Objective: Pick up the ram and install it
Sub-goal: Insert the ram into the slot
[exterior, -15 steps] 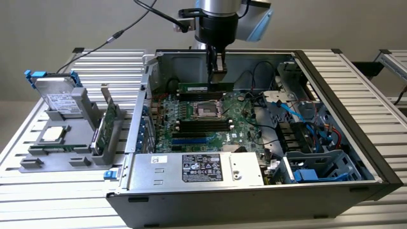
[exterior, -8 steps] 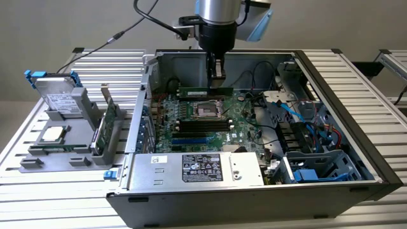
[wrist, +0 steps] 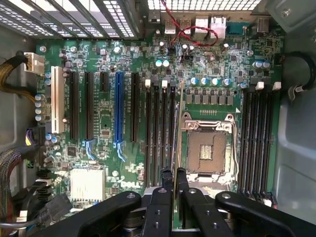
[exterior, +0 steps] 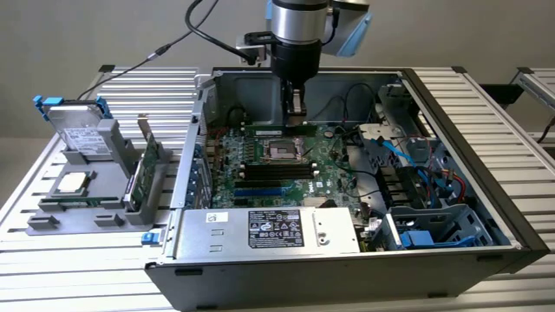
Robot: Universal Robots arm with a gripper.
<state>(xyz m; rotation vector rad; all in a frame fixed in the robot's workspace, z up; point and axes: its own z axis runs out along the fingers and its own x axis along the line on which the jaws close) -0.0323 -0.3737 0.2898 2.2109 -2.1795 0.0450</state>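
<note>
1. My gripper (exterior: 297, 121) (wrist: 175, 174) is clenched on the ram (exterior: 270, 129) (wrist: 176, 123), with one finger on each flat face of the stick.
2. In the exterior view the ram sits in the upper centre of the frame. It hangs level under my fingers, with most of its length reaching toward the exterior view's left.
3. The wrist view shows the ram edge-on as a thin line. It runs parallel to the black slots (wrist: 160, 133) (exterior: 275, 171), between them and the CPU socket (wrist: 207, 148) (exterior: 283, 151).
4. I cannot tell whether its lower edge touches the motherboard (exterior: 260, 188) (wrist: 103, 123) or hangs just above it.
5. Around all this stands the open case (exterior: 485, 136) — its power supply (exterior: 269, 231) fills the lower centre of the exterior view.
6. At the exterior view's left, well apart from me, a grey rack (exterior: 52, 221) holds a drive with blue tabs (exterior: 82, 133) and a green card (exterior: 147, 162).
</note>
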